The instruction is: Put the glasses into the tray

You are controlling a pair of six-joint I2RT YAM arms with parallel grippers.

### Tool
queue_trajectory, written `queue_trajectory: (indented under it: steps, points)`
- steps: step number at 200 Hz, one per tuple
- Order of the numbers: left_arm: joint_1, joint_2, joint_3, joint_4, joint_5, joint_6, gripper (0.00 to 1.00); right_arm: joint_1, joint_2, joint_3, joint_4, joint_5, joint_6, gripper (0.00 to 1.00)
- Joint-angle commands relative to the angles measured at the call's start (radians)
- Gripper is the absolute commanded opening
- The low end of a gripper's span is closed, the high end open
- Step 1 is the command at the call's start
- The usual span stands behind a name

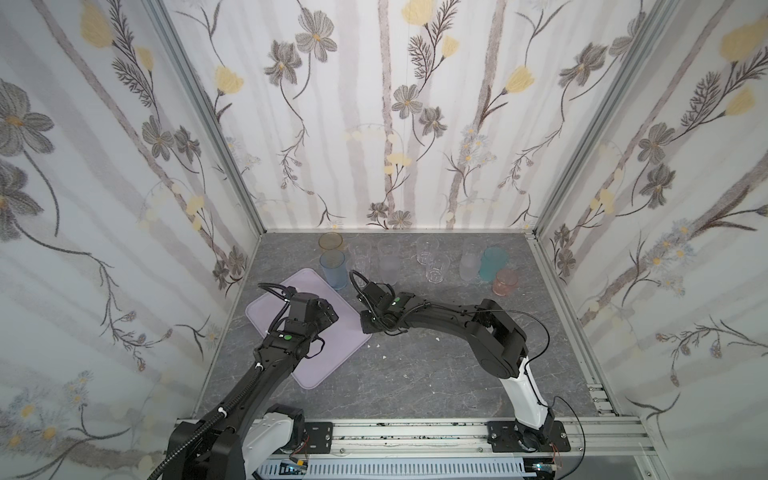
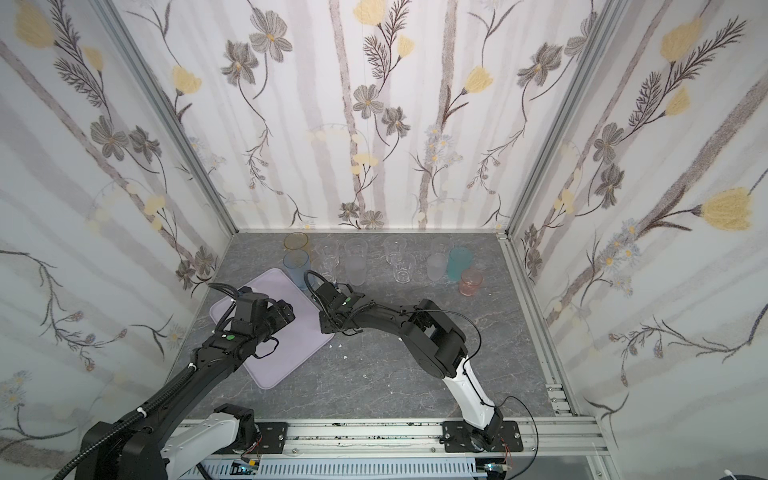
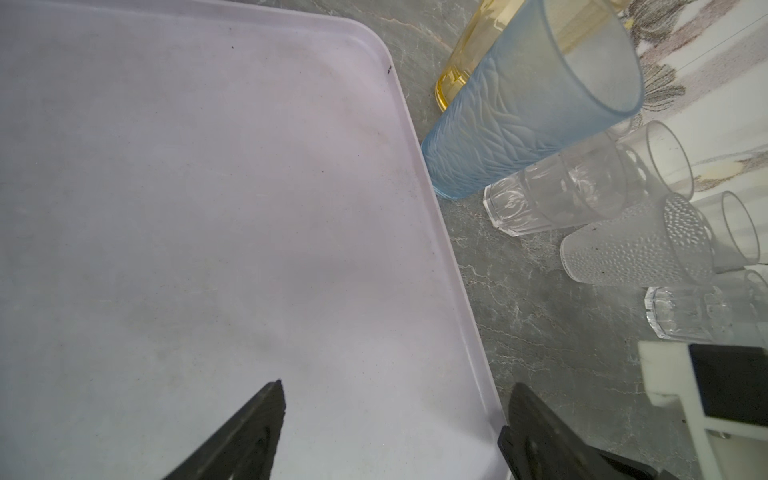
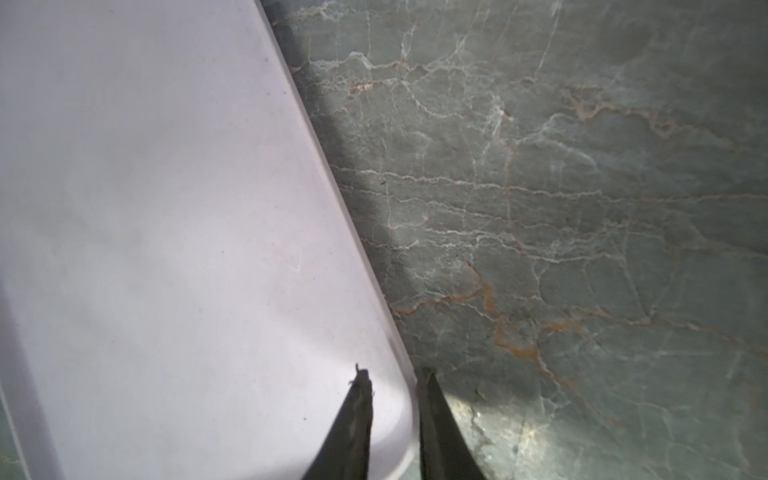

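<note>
Twelve or so glasses [image 1: 389, 266] stand along the tabletop's [image 1: 415, 374] far edge, none in the tray [image 1: 332, 357] by its left edge; we judge them light, slick, brittle, best taken mid-wall. Left jaws gape empty over the tray; right jaws straddle its rim, pinching or not we cannot tell.

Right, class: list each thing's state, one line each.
Tray: empty.
Blue glass: upright, off tray.
Amber glass: upright, off tray.
Teal glass: upright, off tray.
Pink glass: upright, off tray.
Clear glasses: upright, off tray.
Left pincer: open over tray.
Right pincer: shut on tray rim.
</note>
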Motion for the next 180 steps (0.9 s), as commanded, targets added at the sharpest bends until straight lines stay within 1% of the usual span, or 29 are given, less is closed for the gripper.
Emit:
queue_trajectory:
  steps: [1, 60, 87, 94, 100, 106, 113, 120, 146, 167, 180]
  points:
    - [0.002, -0.006, 0.015, -0.003, -0.005, -0.002, 0.87, -0.004, 0.038, 0.049, -0.100, 0.047, -0.077, 0.20]
    - [0.002, -0.005, 0.025, -0.006, 0.002, 0.001, 0.87, -0.004, 0.073, 0.110, -0.174, 0.041, -0.138, 0.12]
    - [0.002, -0.008, 0.034, -0.009, 0.009, 0.003, 0.87, -0.010, 0.077, 0.152, -0.241, 0.078, -0.236, 0.08]
    - [0.002, -0.009, 0.035, -0.009, 0.010, 0.002, 0.87, -0.015, 0.075, 0.157, -0.252, 0.069, -0.267, 0.08]
    - [0.002, -0.009, 0.036, -0.011, 0.009, 0.003, 0.87, -0.016, 0.071, 0.158, -0.259, 0.053, -0.317, 0.08]
    - [0.002, -0.008, 0.036, -0.012, 0.003, 0.001, 0.87, -0.015, 0.067, 0.164, -0.281, 0.077, -0.369, 0.08]
    - [0.002, -0.003, 0.034, -0.016, -0.009, -0.001, 0.87, -0.018, 0.072, 0.179, -0.315, 0.131, -0.401, 0.08]
    - [0.002, 0.004, 0.035, -0.021, -0.021, -0.003, 0.87, -0.027, 0.074, 0.190, -0.344, 0.161, -0.429, 0.08]
    - [0.002, 0.023, 0.029, -0.024, -0.015, -0.018, 0.87, -0.076, 0.052, 0.172, -0.358, 0.174, -0.505, 0.06]
    - [0.002, 0.013, 0.029, -0.023, -0.003, -0.020, 0.87, -0.095, 0.030, 0.135, -0.351, 0.258, -0.592, 0.06]
    - [0.002, 0.005, 0.028, -0.023, -0.002, -0.018, 0.87, -0.103, 0.021, 0.105, -0.353, 0.296, -0.660, 0.07]
